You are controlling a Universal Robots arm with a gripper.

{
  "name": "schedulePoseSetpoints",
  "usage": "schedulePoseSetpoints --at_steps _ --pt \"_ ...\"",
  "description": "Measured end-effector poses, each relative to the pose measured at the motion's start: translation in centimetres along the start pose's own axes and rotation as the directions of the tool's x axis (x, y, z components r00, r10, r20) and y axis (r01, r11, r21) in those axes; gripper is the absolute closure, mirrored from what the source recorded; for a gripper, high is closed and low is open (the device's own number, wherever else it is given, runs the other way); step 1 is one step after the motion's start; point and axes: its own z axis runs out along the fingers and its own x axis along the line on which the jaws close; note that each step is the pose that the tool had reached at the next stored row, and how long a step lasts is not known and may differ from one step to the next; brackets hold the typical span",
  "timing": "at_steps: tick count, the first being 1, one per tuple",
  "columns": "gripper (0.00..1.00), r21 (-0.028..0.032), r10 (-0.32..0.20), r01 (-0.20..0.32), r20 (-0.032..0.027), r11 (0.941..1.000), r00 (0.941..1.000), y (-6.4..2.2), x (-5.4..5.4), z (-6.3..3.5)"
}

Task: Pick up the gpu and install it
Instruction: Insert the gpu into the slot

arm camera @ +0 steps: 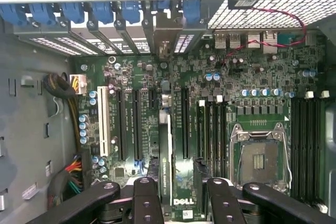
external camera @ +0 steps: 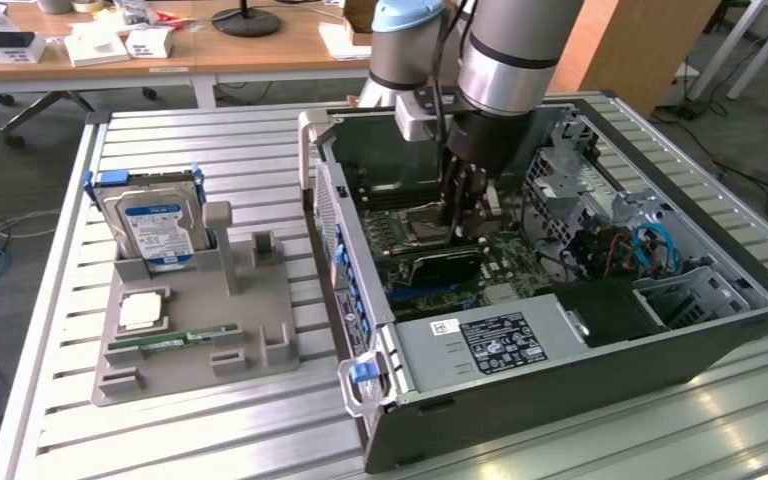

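Note:
The gpu (external camera: 440,266) stands on edge among the motherboard's slots inside the open computer case (external camera: 704,330), its black face toward the exterior view's front. In the wrist view I look down on the gpu's (arm camera: 165,156) thin top edge with its small label, running toward the rear brackets. My gripper (external camera: 471,228) hangs straight above it inside the case. The gripper's (arm camera: 177,184) black fingers (arm camera: 147,198) stand on either side of the card's edge, open, with a gap wider than the card. I cannot tell whether a pad touches it.
On the slatted table, a grey holder (external camera: 257,345) at the exterior view's left carries a hard drive (external camera: 157,225), a processor chip (external camera: 140,310) and a green RAM stick (external camera: 173,340). Blue slot latches (arm camera: 105,11), the CPU socket (arm camera: 260,153) and cable bundles (arm camera: 73,85) crowd the case interior.

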Motion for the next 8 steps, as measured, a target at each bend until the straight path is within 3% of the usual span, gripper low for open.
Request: schedulePoseSetpoints --at_steps 3,8 --pt "0.60 0.0060 -0.002 0.002 -0.0022 1.0000 1.0000 0.22 0.00 -0.09" --pt "0.60 0.0108 -0.007 0.007 -0.0045 0.9999 1.0000 0.47 0.00 -0.12"
